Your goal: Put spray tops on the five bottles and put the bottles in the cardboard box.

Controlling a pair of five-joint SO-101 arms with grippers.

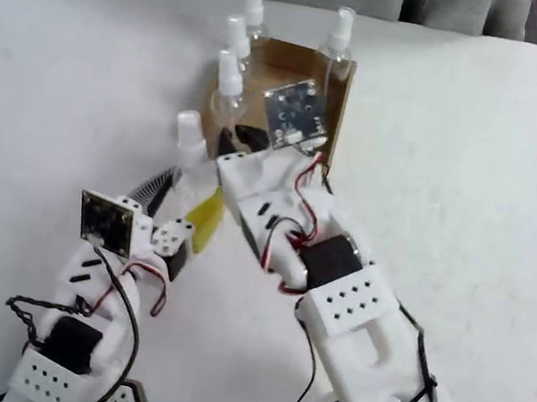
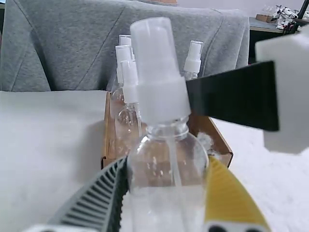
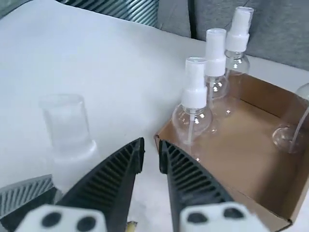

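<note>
**5th bottle gripped beside the box**

The left gripper (image 2: 164,203) pinches the 5th bottle (image 2: 166,159) by its round body between a grey and a yellow finger, holding it upright just beside the cardboard box (image 1: 340,101). Its spray top (image 2: 157,72) is on. The right gripper (image 3: 150,147) sits close to that top, its black jaws almost pressed together with a slim gap, gripping nothing. 4 capped bottles (image 3: 193,113) stand upright inside the box, 3 in a row along 1 wall and 1 at the opposite wall
</note>
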